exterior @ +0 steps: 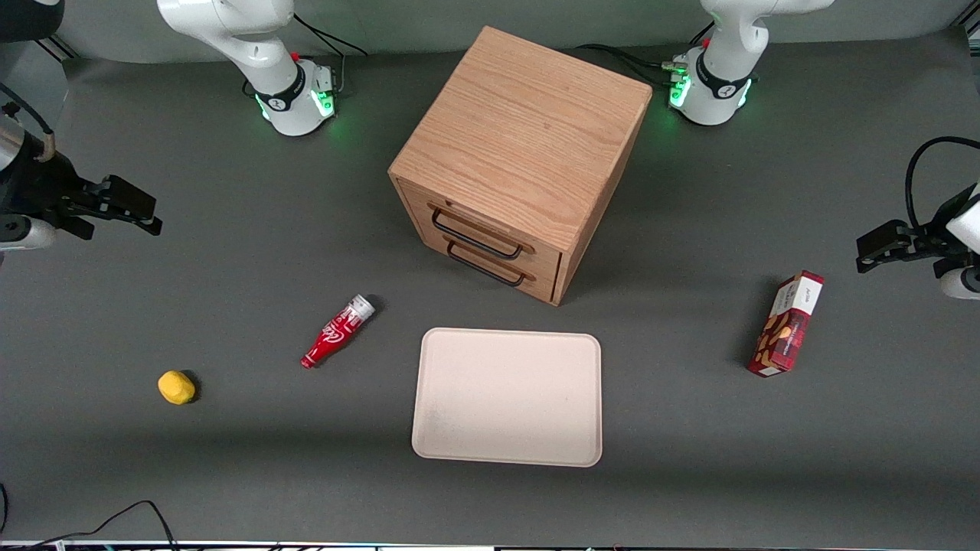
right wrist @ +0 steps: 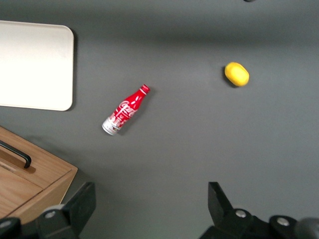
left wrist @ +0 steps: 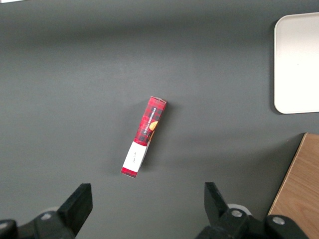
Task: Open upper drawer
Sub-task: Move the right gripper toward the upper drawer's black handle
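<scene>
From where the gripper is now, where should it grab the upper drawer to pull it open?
Grip the thin black wire handle of the upper drawer at mid-span, coming from in front of the cabinet. The open gripper hovers toward the working arm's end of the table, well apart.

Light oak cabinet [exterior: 521, 153] with visible grain; its upper drawer [exterior: 490, 229] carries a thin black handle [exterior: 475, 233]. Black gripper [exterior: 126, 207], fingers spread, hangs over the dark grey table [exterior: 230, 268] at the working arm's end. Red bottle [exterior: 337, 331] with white script, yellow lemon [exterior: 176, 387], cream tray [exterior: 507, 396], red plaid box [exterior: 786, 324] with a white end.
</scene>
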